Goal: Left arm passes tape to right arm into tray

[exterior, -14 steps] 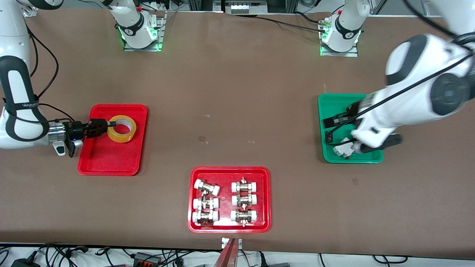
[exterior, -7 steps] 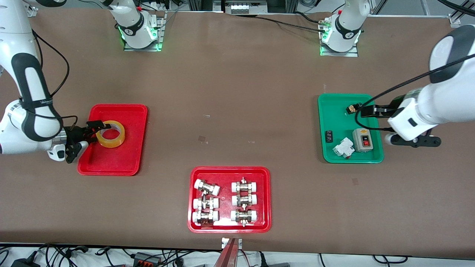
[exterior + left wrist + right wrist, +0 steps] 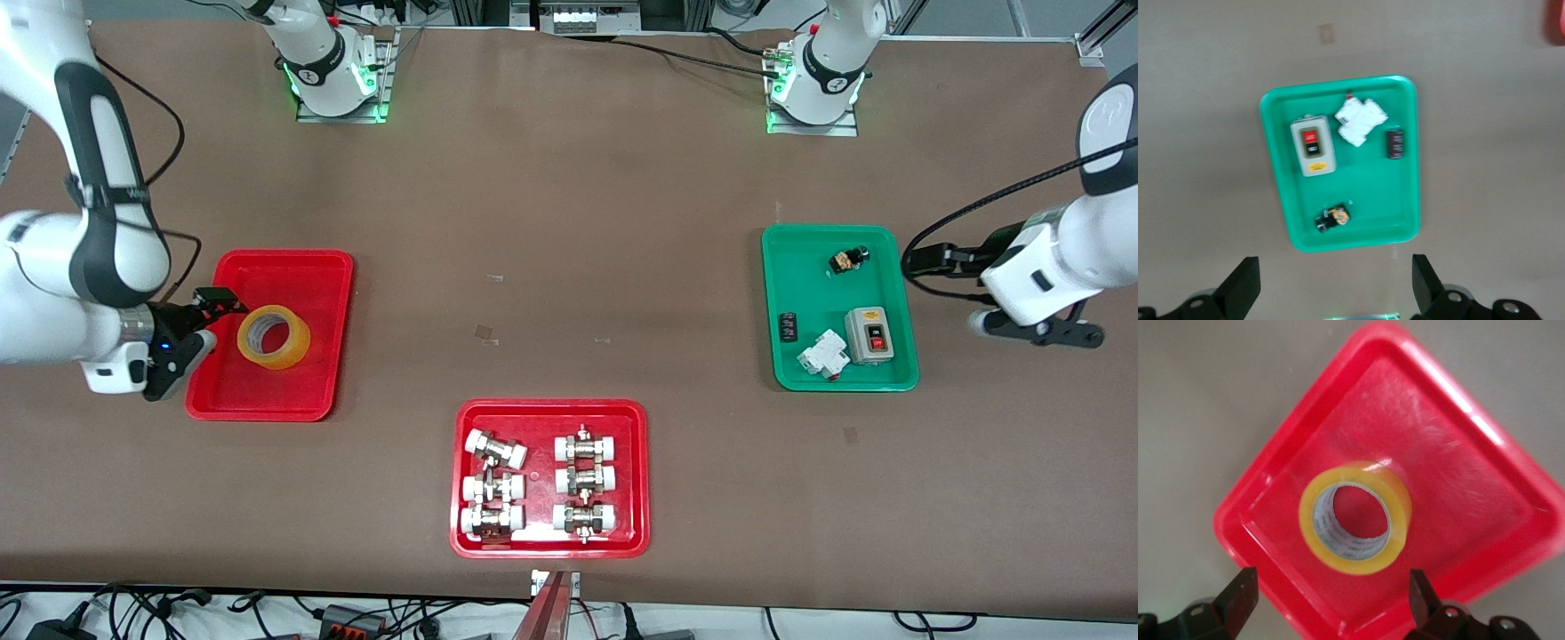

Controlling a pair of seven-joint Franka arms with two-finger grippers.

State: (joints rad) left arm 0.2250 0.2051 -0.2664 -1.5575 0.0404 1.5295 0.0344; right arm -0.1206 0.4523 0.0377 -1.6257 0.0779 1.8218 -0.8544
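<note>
The tape (image 3: 274, 336) lies flat in the tray (image 3: 302, 391), core facing up, in about the middle of the tray, and nothing grips it. The tray sits on the table (image 3: 569, 267) near that end, about midway between the edge where the arm bases stand and the edge nearest the front camera. The right gripper (image 3: 206, 318) hovers over the tray's rim just beside the tape, its fingers (image 3: 1237, 597) spread wide with nothing between them; in the right wrist view the tape (image 3: 1355, 517) shows well clear of both fingers, resting on the tray (image 3: 1271, 480). The left gripper (image 3: 1335, 283) hangs over bare table at the left arm's end, next to the green tray (image 3: 889, 378), also spread open and empty, with the left arm still drawing away from that tray. In the left wrist view the green tray (image 3: 1405, 220) shows whole, holding a grey switch box (image 3: 1313, 146) with a red button, a white breaker (image 3: 1361, 121), a small black block (image 3: 1395, 144) and a small black-and-tan part (image 3: 1332, 219). A second red tray (image 3: 544, 418) with six white-and-metal pipe fittings (image 3: 495, 451) in two rows lies near the middle of the table's edge nearest the front camera.
</note>
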